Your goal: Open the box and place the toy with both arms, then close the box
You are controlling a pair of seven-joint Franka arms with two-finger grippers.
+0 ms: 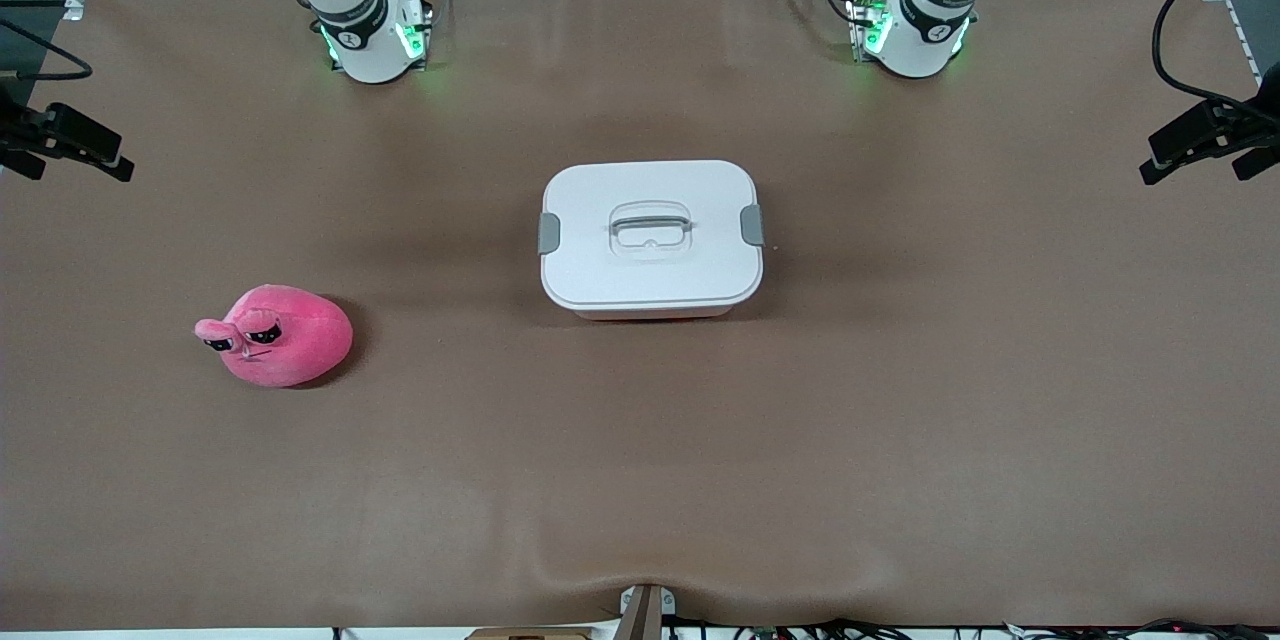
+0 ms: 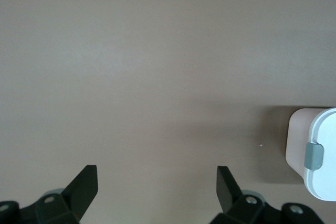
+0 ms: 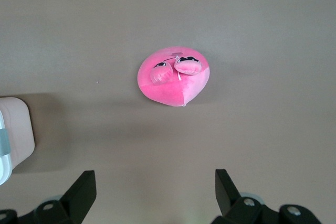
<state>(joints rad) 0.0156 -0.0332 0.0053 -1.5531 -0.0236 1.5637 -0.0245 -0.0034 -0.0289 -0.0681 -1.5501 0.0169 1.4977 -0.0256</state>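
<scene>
The box (image 1: 650, 238) stands in the middle of the table, its white lid on, with a grey clip at each end and a recessed handle (image 1: 651, 223). One end of it shows in the left wrist view (image 2: 315, 150) and in the right wrist view (image 3: 14, 132). The pink plush toy (image 1: 277, 335) lies on the table toward the right arm's end, nearer to the front camera than the box; it also shows in the right wrist view (image 3: 173, 77). My left gripper (image 2: 156, 174) is open and empty, high over bare table. My right gripper (image 3: 155, 178) is open and empty, high over the table. Both grippers show in the front view.
The two arm bases (image 1: 370, 35) (image 1: 915, 30) stand at the table's edge farthest from the front camera. My black grippers stick in at both ends of the table (image 1: 65, 140) (image 1: 1205, 135). The brown table cover (image 1: 640, 460) has a ripple at its front edge.
</scene>
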